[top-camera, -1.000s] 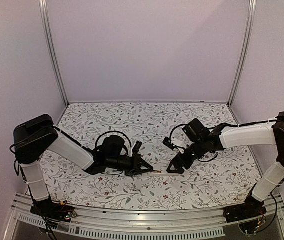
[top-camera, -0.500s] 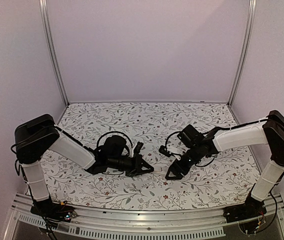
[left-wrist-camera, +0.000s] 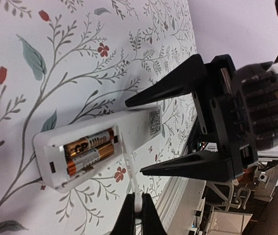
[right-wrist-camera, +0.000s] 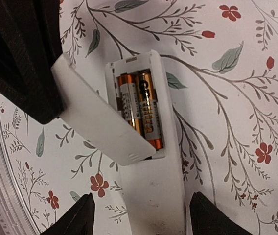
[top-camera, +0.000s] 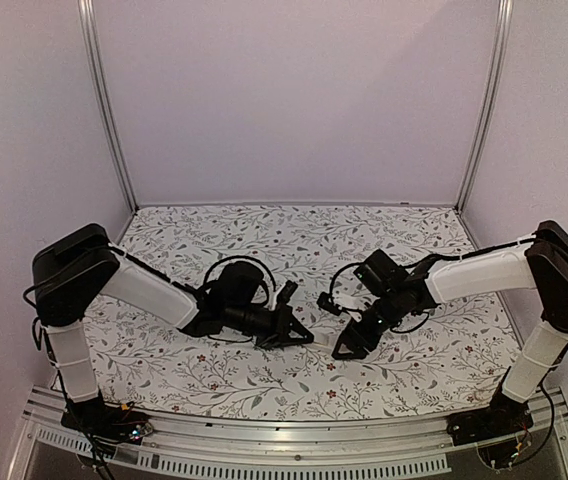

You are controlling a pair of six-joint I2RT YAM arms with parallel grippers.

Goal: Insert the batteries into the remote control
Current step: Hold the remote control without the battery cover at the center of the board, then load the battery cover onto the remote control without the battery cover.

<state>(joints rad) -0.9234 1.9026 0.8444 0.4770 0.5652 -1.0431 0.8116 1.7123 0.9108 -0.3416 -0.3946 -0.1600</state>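
The white remote control lies face down on the flowered table, its battery bay open. Both coppery-gold batteries sit side by side in the bay, and they also show in the left wrist view. My left gripper is shut on the thin white battery cover, which it holds tilted over the bay's edge. My right gripper is open, with one finger on each side of the remote's body. In the top view the left gripper and the right gripper almost meet at the remote.
The flowered table cover runs back to the purple walls. A metal rail edges the near side, close to the remote. Loose cables hang by the right wrist.
My right gripper came down and now straddles the remote. My left arm barely moved, keeping its closed fingers up beside the right gripper.
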